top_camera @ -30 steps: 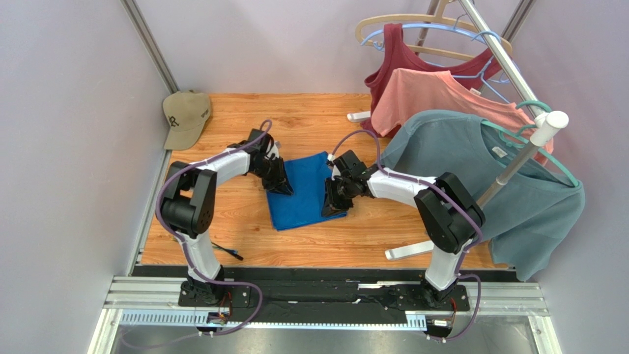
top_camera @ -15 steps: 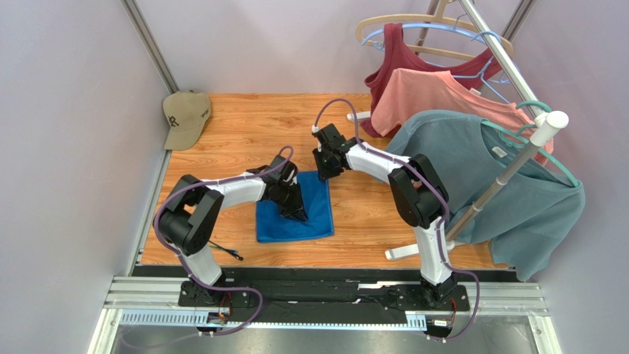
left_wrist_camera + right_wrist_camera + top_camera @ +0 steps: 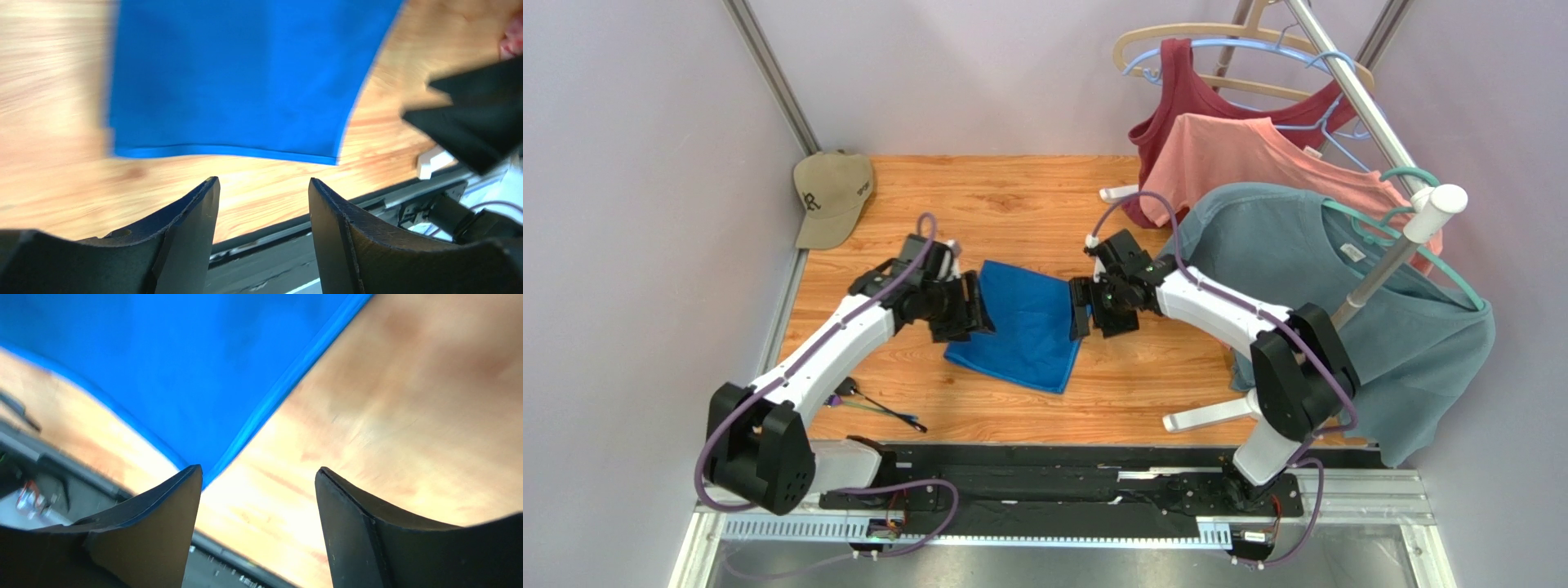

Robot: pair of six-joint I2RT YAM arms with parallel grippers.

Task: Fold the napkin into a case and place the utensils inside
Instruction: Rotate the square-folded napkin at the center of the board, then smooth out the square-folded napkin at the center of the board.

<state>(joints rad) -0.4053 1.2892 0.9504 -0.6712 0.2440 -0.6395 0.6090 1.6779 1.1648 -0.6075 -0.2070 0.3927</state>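
The napkin (image 3: 1020,337) lies flat in the middle of the bench (image 3: 1014,208). It is a skewed rectangle, with one corner pointing toward the near edge. It looks folded at least once, though the layers cannot be counted from above, and it is too broad to serve as a case yet.

The left gripper (image 3: 264,184) sits just beside the cloth's left edge with its fingers (image 3: 190,233) spread wide and nothing between them. Its own view shows a strip of bare wood between the tips and the nearest hem. The right gripper (image 3: 258,471) mirrors it at the far right corner. It is also wide and empty, and the cloth's edge runs just ahead of its left finger. Both wrist views are blurred. Neither tip of the left gripper touches the fabric, but I cannot tell whether the right gripper does.

Having one gripper on each side suggests the two are set to pinch opposite edges together. That would keep the slippery cloth from sliding while one side is carried over the other to narrow it.

The utensils (image 3: 885,410) lie near the near left corner, well apart from the napkin and beside the left arm. There they stay clear of the folding until a pouch exists. A cap (image 3: 832,194) sits in the far left corner.
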